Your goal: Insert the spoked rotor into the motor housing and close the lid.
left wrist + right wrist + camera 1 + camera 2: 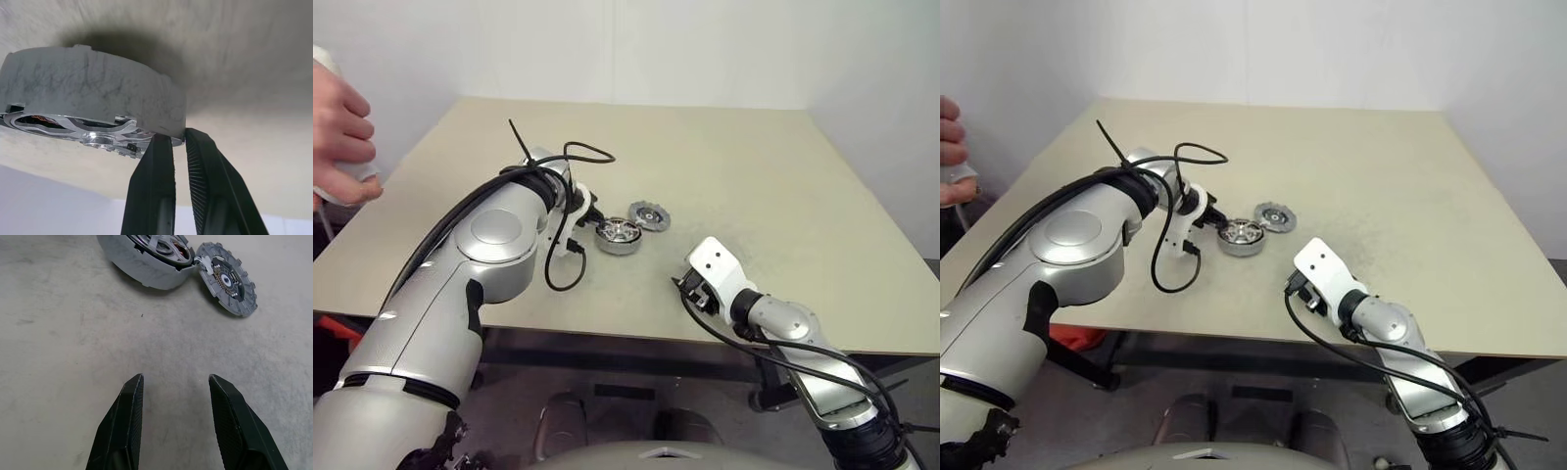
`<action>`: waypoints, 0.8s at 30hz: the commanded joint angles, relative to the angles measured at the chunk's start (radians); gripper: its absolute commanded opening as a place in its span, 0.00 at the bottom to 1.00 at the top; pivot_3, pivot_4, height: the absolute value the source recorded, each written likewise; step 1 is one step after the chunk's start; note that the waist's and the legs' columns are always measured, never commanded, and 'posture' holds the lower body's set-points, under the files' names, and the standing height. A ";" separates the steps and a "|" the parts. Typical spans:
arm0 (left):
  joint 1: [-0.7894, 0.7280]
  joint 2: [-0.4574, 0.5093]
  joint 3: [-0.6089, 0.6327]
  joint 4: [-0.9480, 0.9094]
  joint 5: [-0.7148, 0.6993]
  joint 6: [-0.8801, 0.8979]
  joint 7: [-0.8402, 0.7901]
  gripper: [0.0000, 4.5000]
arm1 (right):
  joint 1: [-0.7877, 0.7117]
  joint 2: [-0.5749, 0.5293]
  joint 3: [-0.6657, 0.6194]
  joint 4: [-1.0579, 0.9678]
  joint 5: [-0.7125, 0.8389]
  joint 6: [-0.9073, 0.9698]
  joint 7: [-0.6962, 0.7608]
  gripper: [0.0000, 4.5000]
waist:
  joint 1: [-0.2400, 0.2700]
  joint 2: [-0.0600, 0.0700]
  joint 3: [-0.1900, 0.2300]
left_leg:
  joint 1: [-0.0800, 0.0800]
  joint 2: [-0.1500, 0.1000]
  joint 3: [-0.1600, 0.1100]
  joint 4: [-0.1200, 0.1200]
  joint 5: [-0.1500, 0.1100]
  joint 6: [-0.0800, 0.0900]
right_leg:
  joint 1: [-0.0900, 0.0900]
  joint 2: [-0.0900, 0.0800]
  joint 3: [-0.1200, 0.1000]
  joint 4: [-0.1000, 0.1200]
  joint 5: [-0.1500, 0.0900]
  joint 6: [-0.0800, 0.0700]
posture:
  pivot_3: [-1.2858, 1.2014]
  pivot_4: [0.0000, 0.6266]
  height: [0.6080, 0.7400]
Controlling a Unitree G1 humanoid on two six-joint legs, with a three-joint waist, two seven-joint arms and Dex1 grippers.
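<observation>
Left gripper [178,142], fingers pressed nearly together, nips the rim of the thick round grey motor housing [618,235] mid-tabletop [783,196], the silver spoked rotor [1241,232] seemingly seated inside. The notched grey round lid [649,215] lies touching its far-right side. Right gripper [175,382] hovers nearer, fingers spread and empty; best steady the housing level, then fetch the lid squarely.

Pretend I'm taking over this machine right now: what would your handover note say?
Left gripper: nearly shut, fingertips at the rim of the thick round grey metal housing.
Right gripper: open, empty, hovering over the beige table short of the parts.
Done: the silver spoked rotor appears to sit inside the housing.
Left: the small grey notched round lid lies beside the housing, not yet fitted.
A person's hand is at the table's left edge.
</observation>
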 commanded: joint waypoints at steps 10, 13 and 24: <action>0.001 -0.005 -0.024 0.015 0.000 0.101 0.010 0.02 | 0.011 -0.017 -0.010 -0.062 -0.006 0.002 -0.003 0.52 | 0.000 0.000 0.000 | 0.000 0.000 -0.001 0.000 -0.001 0.001 | 0.000 0.000 0.000 0.000 0.001 -0.001 | 0.52 0.00 1.00; 0.005 -0.009 -0.029 0.015 0.002 0.108 0.014 0.02 | 0.013 -0.017 -0.010 -0.067 -0.007 0.007 -0.005 0.52 | 0.000 0.000 0.000 | 0.000 0.000 -0.001 0.000 -0.001 0.001 | 0.000 0.000 0.000 -0.001 0.001 -0.001 | 0.52 0.00 1.00; 0.022 -0.020 -0.025 0.013 -0.020 0.084 0.054 0.10 | -0.002 -0.008 0.000 -0.065 -0.008 0.024 -0.012 0.52 | 0.001 0.000 0.000 | 0.000 -0.001 -0.002 0.000 -0.002 0.003 | 0.001 -0.001 0.000 -0.001 0.001 -0.001 | 0.52 0.00 1.00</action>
